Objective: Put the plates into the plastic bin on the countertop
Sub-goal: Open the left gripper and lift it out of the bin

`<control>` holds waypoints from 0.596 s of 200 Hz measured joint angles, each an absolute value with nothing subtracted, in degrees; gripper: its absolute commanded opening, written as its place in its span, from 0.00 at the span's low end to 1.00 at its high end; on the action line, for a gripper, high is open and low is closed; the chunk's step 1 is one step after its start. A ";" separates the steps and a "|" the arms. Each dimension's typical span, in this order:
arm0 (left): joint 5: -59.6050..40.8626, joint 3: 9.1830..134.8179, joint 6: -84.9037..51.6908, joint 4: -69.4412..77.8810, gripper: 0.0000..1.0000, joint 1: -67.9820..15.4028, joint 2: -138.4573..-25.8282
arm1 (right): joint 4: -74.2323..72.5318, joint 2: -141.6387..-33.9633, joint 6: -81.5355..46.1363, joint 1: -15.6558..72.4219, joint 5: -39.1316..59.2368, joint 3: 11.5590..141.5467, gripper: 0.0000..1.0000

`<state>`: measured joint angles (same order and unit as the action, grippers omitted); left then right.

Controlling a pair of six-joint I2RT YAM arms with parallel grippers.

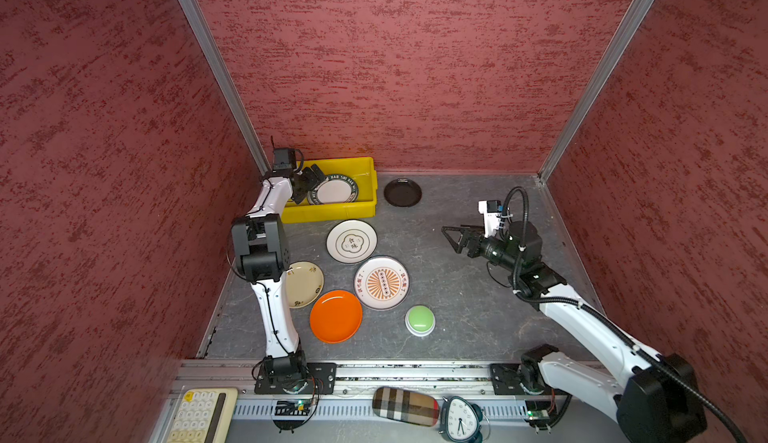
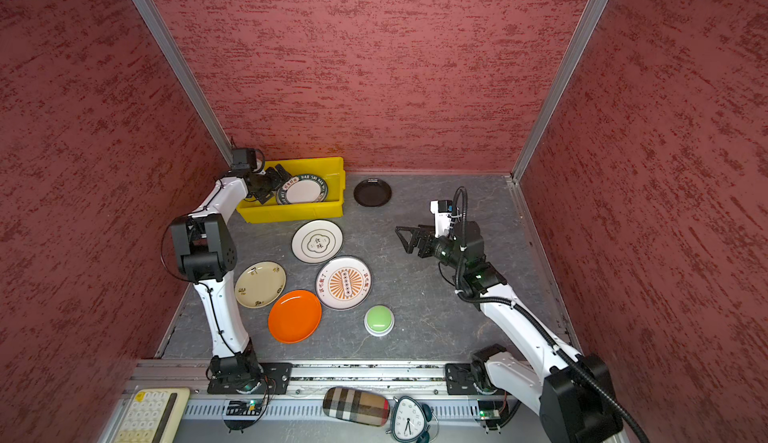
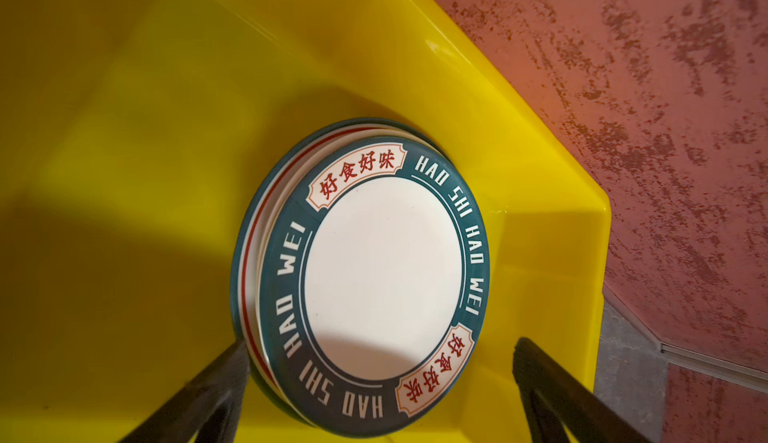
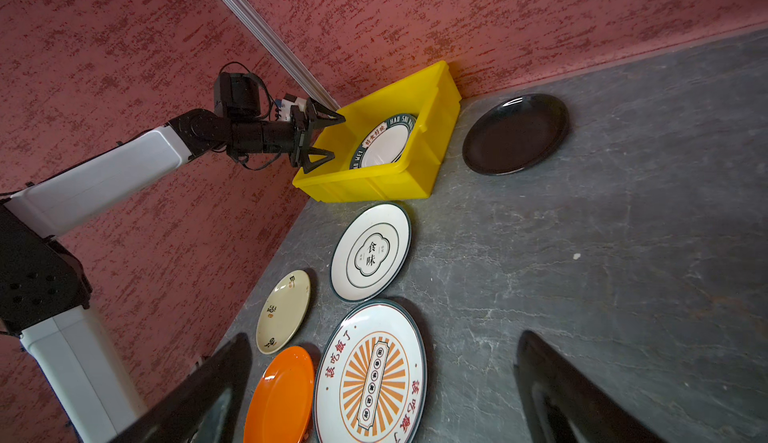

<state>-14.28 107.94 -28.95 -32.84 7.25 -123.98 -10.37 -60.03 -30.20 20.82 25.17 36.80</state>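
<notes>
Left wrist view: my left gripper (image 3: 382,344), fingers wide and empty, hovers over the green-rimmed plate (image 3: 382,254) in the yellow bin (image 3: 145,129); my right gripper (image 1: 452,239), out of this view, gapes too.

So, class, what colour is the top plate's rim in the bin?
The plate's rim is dark teal with white lettering; clearest in the left wrist view.

I see the left gripper (image 4: 338,137), jaws wide, at the end of the bin (image 4: 374,181), a green-rimmed plate (image 4: 386,145) inside, a black plate (image 4: 515,133) just beside it; white (image 4: 370,254), cream (image 4: 282,312), orange (image 4: 278,395) and sunburst (image 4: 370,382) plates on the countertop (image 4: 623,274).
</notes>
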 measured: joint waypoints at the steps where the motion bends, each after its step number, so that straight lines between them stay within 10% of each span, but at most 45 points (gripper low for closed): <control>1: -14.06 107.94 -28.82 -32.95 0.99 7.16 -123.87 | -10.37 -59.96 -30.20 20.82 25.15 36.77 0.99; 119: -1.19 69.47 -29.78 -23.35 0.99 -3.05 -79.83 | -7.99 -55.46 -33.06 20.80 21.78 32.60 0.99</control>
<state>-1.19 69.47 -29.78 -23.35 -3.05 -79.83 -7.99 -55.46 -33.06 20.80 21.78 32.60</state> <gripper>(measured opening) 0.994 0.989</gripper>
